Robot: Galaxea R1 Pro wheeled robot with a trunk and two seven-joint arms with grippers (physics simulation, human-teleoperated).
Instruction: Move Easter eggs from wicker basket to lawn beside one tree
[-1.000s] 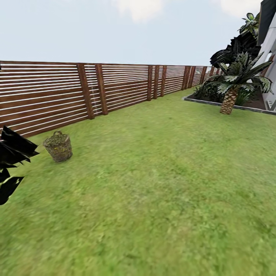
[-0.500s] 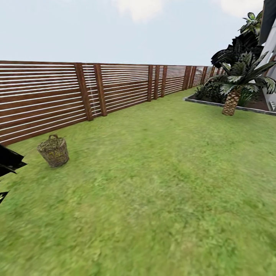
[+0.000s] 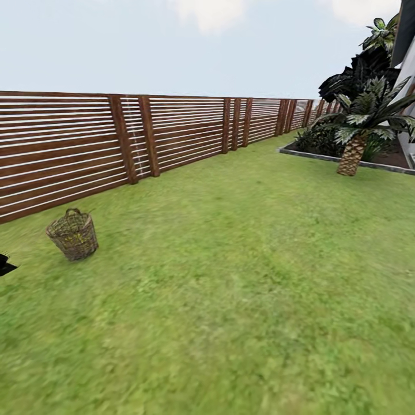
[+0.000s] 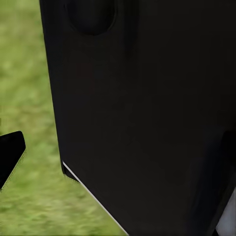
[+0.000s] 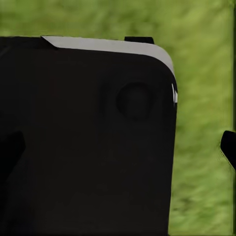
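The wicker basket [image 3: 72, 235] stands upright on the lawn [image 3: 242, 276] at the left of the head view, a short way in front of the fence. Faint yellow shows through its woven sides, but I cannot make out the Easter eggs. No tall bare-trunked tree is in sight. In the left wrist view a black robot panel [image 4: 147, 113] blocks most of the sight, and one dark fingertip [image 4: 10, 157] pokes in over the grass. The right wrist view likewise faces a black panel [image 5: 88, 137], with a dark fingertip [image 5: 228, 147] at its edge.
A brown slatted fence [image 3: 86, 138] runs along the left and far side. At the right stand a short palm [image 3: 353, 153] just in front of a stone-edged bed [image 3: 323, 157], a dark leafy tree [image 3: 360, 72] and a white house wall [image 3: 408, 63]. A black leaf tip [image 3: 4, 266] juts in at the left.
The whole head picture has shifted, so the camera moved: the basket now sits lower and further left in it, and the dark leaves at the left have almost slid out.
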